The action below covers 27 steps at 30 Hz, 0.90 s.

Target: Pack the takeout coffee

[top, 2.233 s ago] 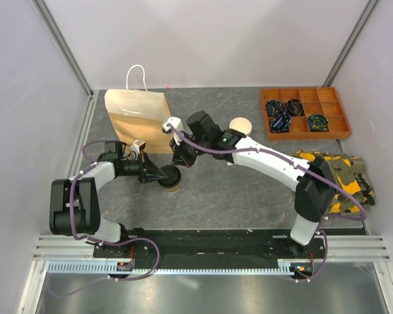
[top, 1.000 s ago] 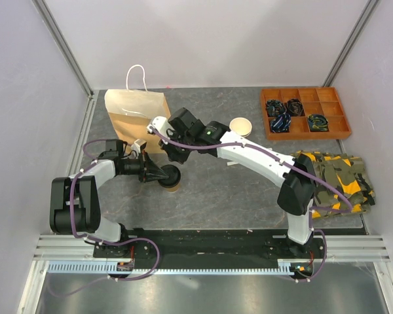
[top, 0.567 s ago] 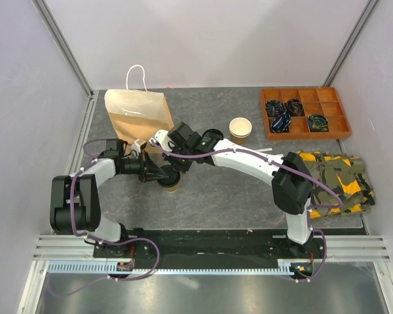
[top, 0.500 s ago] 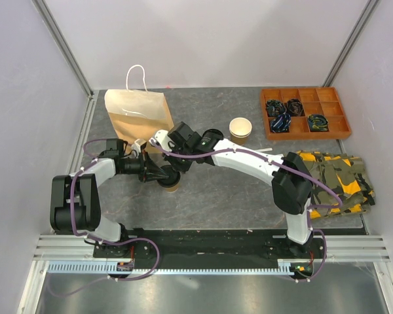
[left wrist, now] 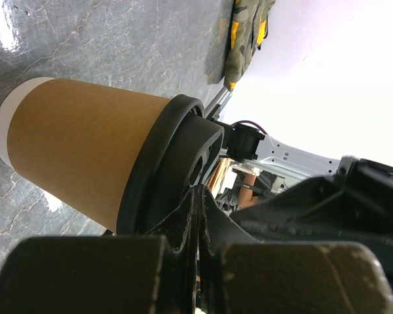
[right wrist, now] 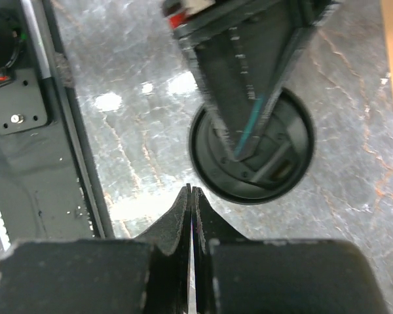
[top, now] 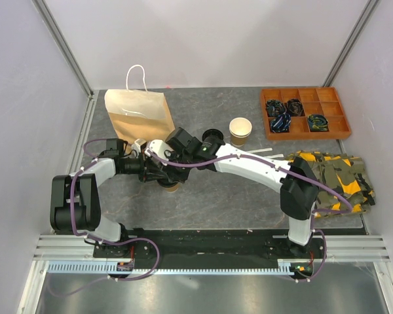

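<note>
Overhead, right pincer (right wrist: 191, 193) above lidded cup (left wrist: 78, 157)

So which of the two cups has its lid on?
The kraft cup in front of the paper bag: a black lid caps it. The other cup, beside the orange tray, stands open, white inside showing.

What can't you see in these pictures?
- Top view: the lidded cup is nearly hidden under the right arm.
- Left wrist view: the black lid covers the cup's inside, so what's in it is unknown.
- Right wrist view: the left fingers cover part of the lid.
- Top view: the dark bundles in the orange tray are too small to name.
</note>
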Motion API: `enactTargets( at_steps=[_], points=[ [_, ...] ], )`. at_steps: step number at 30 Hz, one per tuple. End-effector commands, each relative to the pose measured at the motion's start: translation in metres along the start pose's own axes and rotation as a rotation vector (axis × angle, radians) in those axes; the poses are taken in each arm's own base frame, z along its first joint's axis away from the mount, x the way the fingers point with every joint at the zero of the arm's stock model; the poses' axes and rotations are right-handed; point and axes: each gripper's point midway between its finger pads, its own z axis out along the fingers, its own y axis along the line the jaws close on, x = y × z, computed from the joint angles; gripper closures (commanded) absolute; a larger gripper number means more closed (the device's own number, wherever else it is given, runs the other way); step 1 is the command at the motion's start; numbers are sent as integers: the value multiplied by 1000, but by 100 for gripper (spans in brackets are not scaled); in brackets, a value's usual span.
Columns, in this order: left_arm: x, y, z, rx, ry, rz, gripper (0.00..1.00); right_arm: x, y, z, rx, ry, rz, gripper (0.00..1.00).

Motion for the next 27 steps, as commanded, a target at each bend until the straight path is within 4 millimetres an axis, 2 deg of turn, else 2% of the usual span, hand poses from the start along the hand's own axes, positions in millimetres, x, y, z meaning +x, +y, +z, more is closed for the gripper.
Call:
enactTargets(
  at_steps=[1,4,9,13,14,18,22,27],
  points=[
    [-8,36,2,-163,-52,32,98,-14,6,-3,-3,-59,-31,96],
    [-8,37,2,-166,-52,30,98,-18,6,1,9,-65,-29,96],
    [-9,38,2,-171,-53,29,98,-4,0,18,41,-41,-10,96],
    [-7,40,3,-173,-49,24,98,26,5,37,37,34,-32,96],
    [-8,39,2,-172,-51,25,98,41,5,43,42,64,-31,96],
    [-7,38,2,-172,-49,29,98,60,3,53,60,108,-31,97],
    [-7,39,2,-175,-47,28,98,36,11,34,36,50,-43,97],
    [-8,38,2,-173,-49,30,98,-26,14,-4,38,-90,-35,96]
  ],
)
